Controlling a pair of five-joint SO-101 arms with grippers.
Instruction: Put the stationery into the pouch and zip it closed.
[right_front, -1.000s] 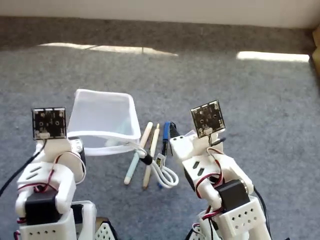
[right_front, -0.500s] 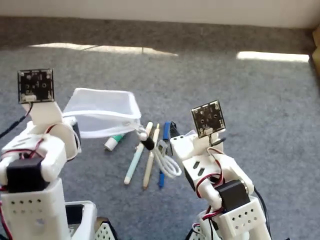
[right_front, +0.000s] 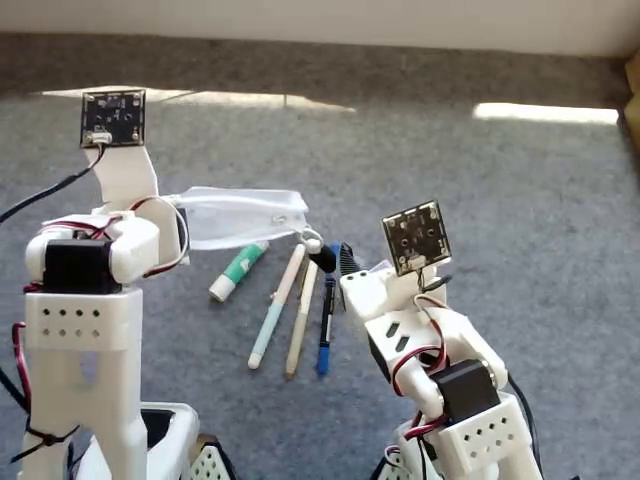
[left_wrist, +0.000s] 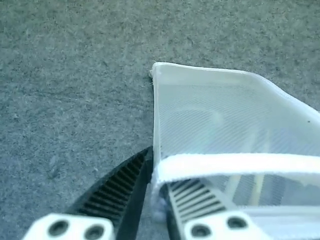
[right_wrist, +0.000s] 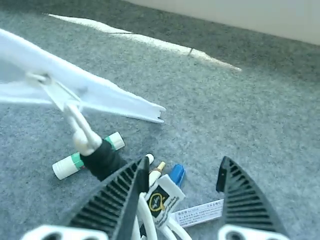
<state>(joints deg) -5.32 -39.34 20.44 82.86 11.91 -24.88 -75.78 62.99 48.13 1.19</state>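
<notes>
Left end effector (left_wrist: 154, 167), clamped on the pouch (right_front: 240, 215), has raised it higher; right end effector (right_wrist: 181, 172) gapes, unmoved.

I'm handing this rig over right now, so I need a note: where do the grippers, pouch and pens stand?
Left gripper: shut on the mesh pouch's edge, holding it above the carpet.
Right gripper: open, held well above the carpet beside the pens.
Green marker, light-blue pen, cream pen and blue pen lie on the carpet.
Done: nothing packed.
Left: load all four, zip the pouch.
</notes>
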